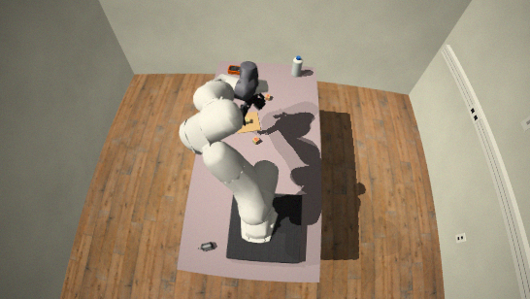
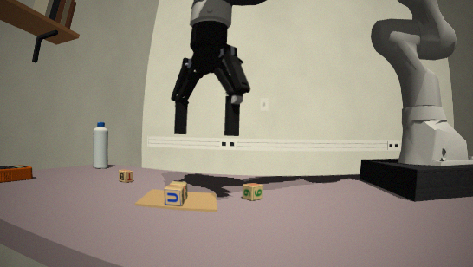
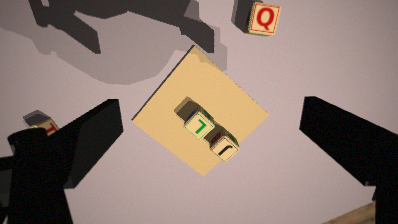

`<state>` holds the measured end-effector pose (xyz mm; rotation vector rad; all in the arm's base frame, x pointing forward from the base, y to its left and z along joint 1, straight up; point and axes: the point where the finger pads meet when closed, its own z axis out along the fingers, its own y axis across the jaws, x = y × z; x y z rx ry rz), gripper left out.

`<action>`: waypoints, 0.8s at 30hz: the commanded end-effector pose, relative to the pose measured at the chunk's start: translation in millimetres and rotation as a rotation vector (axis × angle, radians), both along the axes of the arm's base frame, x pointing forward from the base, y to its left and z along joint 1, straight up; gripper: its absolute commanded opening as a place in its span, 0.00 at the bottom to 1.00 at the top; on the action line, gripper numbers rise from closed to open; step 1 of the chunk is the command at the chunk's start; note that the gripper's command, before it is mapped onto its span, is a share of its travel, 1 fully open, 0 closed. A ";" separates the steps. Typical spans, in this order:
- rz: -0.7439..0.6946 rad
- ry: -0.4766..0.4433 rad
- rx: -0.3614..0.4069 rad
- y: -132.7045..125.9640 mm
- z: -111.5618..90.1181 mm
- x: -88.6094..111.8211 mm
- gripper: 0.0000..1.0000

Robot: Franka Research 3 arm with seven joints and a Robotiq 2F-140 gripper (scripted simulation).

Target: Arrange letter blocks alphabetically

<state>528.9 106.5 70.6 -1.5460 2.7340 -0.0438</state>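
In the wrist view a tan mat [image 3: 202,105] lies below me with two blocks side by side on it. One shows a green L [image 3: 199,123] on top, the other a black J [image 3: 225,146]. A block with a red Q [image 3: 263,18] on top lies off the mat at the upper right. A fourth block [image 3: 45,127] with a red mark on top lies off the mat at the left, half hidden by a finger. My gripper [image 3: 211,114] is open and empty, high above the mat [image 2: 178,207]; it also shows in the exterior view [image 2: 206,126].
A white bottle [image 2: 100,145] and an orange device [image 2: 13,172] stand at the table's far end. Two loose blocks [image 2: 126,175] [image 2: 253,191] flank the mat. A small dark object [image 1: 207,247] lies near the robot's black base [image 1: 267,233].
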 end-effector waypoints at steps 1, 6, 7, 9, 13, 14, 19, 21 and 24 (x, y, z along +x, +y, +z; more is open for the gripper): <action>-0.139 0.000 0.002 0.0 -0.8 -4.4 1.00; -0.218 -0.002 0.002 -2.5 -0.8 -8.2 1.00; -0.233 -0.003 0.002 -3.0 -0.8 -9.0 1.00; -0.264 -0.004 0.003 -4.0 -0.8 -10.5 1.00; -0.322 -0.005 0.003 -5.8 -0.9 -13.3 1.00; -0.338 -0.006 0.003 -6.3 -0.9 -14.1 1.00; -0.416 -0.008 0.004 -8.6 -1.0 -18.0 1.00; -0.448 -0.009 0.005 -9.6 -1.0 -19.6 1.00; -0.496 -0.010 0.005 -11.0 -1.1 -22.1 1.00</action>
